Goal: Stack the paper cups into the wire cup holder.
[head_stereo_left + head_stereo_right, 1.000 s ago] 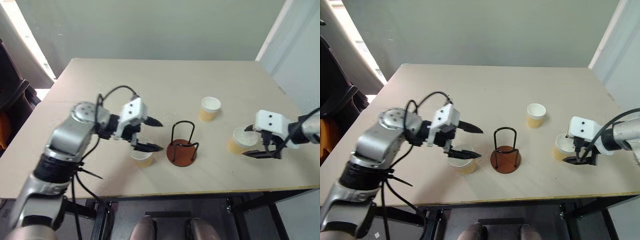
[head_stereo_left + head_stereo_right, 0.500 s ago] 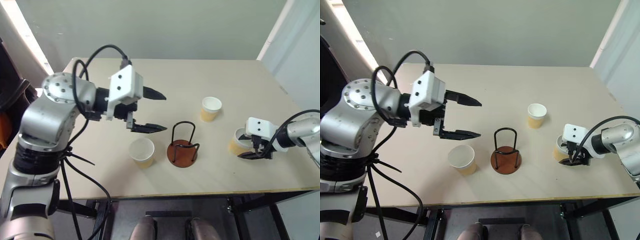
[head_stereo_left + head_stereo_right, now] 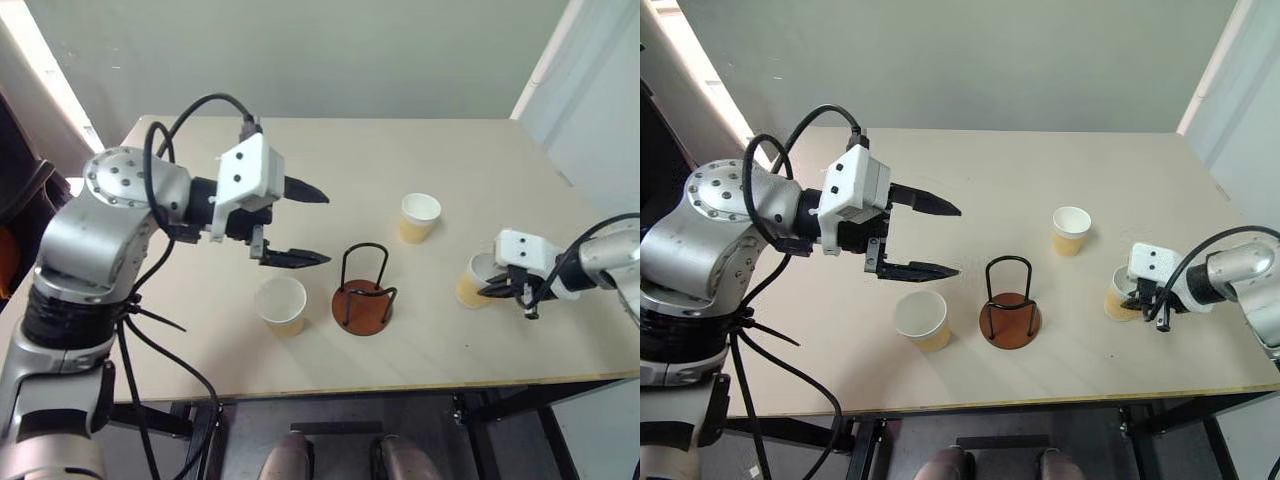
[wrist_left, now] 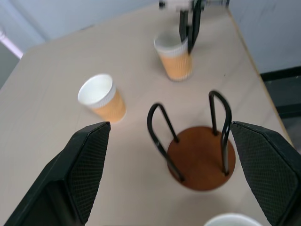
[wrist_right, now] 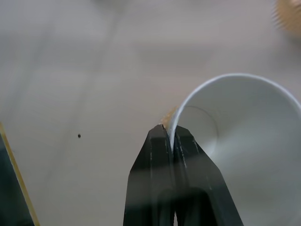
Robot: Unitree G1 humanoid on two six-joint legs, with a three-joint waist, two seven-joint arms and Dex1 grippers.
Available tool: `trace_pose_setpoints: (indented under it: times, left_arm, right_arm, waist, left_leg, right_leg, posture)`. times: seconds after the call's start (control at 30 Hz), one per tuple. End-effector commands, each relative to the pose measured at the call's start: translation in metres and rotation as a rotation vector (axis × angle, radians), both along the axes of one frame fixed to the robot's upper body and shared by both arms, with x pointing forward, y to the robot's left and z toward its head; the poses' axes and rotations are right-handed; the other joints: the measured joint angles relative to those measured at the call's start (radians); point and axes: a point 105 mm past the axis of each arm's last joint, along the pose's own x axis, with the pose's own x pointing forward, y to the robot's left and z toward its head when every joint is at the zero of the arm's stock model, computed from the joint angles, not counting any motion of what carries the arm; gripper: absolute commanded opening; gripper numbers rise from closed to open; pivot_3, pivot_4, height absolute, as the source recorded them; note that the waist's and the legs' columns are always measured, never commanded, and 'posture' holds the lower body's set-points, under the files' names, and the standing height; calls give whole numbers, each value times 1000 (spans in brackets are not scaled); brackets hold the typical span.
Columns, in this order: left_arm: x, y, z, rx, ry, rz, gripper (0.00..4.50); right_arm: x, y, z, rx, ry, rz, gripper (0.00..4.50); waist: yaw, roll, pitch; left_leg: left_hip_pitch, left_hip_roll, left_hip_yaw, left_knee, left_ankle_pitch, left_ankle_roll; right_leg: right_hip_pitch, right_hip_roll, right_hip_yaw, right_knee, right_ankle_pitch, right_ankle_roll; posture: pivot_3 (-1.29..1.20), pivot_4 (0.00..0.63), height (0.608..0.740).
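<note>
Three paper cups on your table (image 3: 330, 150), right gripper (image 5: 171, 136) pinching the rim of the right-edge cup (image 3: 476, 280), left gripper (image 3: 310, 225) spread empty, wire cup holder (image 3: 364, 292) near the front edge, one cup (image 3: 281, 304) beside it, another (image 3: 419, 217) behind.

Three paper cups (image 3: 282, 305) (image 3: 419, 218) (image 3: 474, 282): ribbed tan-yellow outside, plain white inside, white rolled rim. Cup holder (image 3: 364, 290): thin black wire loops on a round reddish-brown base. Table (image 3: 330, 160): pale beige top with a lighter yellowish front edge and one small dark speck. Left gripper (image 3: 302, 224) and right gripper (image 3: 497, 288): black fingers, fine cross-hatched texture on the inner pads, white housings behind. Back wall (image 3: 300, 50): flat grey-green.
</note>
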Motion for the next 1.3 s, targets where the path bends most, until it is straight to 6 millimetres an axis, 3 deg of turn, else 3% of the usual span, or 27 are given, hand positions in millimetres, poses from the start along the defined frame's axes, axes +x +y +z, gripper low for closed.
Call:
trace_pose_setpoints:
  times: [0.03, 0.13, 0.27, 0.33, 0.5, 1.07, 1.17, 1.3]
  left_arm:
    - [4, 17, 7, 5, -44, 61, 4406]
    - [7, 21, 4, 17, -49, 77, 4406]
    - [7, 19, 3, 16, -51, 71, 4406]
    - [7, 19, 1, 17, -49, 68, 4406]
    - [5, 20, 0, 17, -45, 75, 4406]
    - [0, 29, -3, 23, -24, 101, 4406]
    - [-1, 28, -3, 23, -21, 98, 4406]
    - [0, 28, -4, 27, -20, 102, 4406]
  right_arm:
    - [-8, 22, 80, 156, -197, 127, 23]
    - [-19, 47, 111, 281, -230, 259, 23]
    - [-33, 81, 127, 342, -230, 438, 23]
    - [-38, 97, 123, 336, -207, 515, 23]
    - [-43, 114, 102, 311, -137, 586, 23]
    - [-41, 130, 65, 211, -74, 623, 23]
    - [-37, 130, 57, 174, -72, 612, 628]
    - [-29, 128, 50, 128, -90, 586, 1912]
  waist:
    - [-3, 1, 1]
    - [-5, 0, 0]
    - [-5, 0, 0]
    - [-6, 0, 0]
    - [-4, 0, 0]
    - [-6, 0, 0]
    - [-6, 0, 0]
    - [-6, 0, 0]
  left_leg:
    - [0, 0, 0, -1, 0, 0]
    - [1, 1, 0, -2, 0, 0]
    - [1, 2, -1, -2, 0, -1]
    - [1, 2, -1, -2, 1, -1]
    - [0, 2, -1, -2, 1, -1]
    - [0, 2, -1, -2, 0, -2]
    - [0, 2, -1, -2, 0, -2]
    - [0, 2, -1, -2, 0, -2]
  right_leg:
    - [-1, 0, 0, 0, -1, -1]
    - [-1, 2, 0, 1, -5, -9]
    - [-1, 4, 0, 1, -6, -10]
    - [-2, 3, 0, 1, -6, -10]
    - [-2, 3, -1, 0, -5, -9]
    - [-3, 3, -1, 2, -6, -10]
    - [-3, 3, -1, 2, -6, -10]
    - [-3, 3, -1, 2, -5, -9]
  posture:
    - [0, 150, 740]
    - [0, 150, 740]
    - [0, 150, 740]
    - [0, 150, 740]
    - [0, 150, 740]
    - [0, 150, 740]
    - [0, 150, 740]
    - [0, 150, 740]
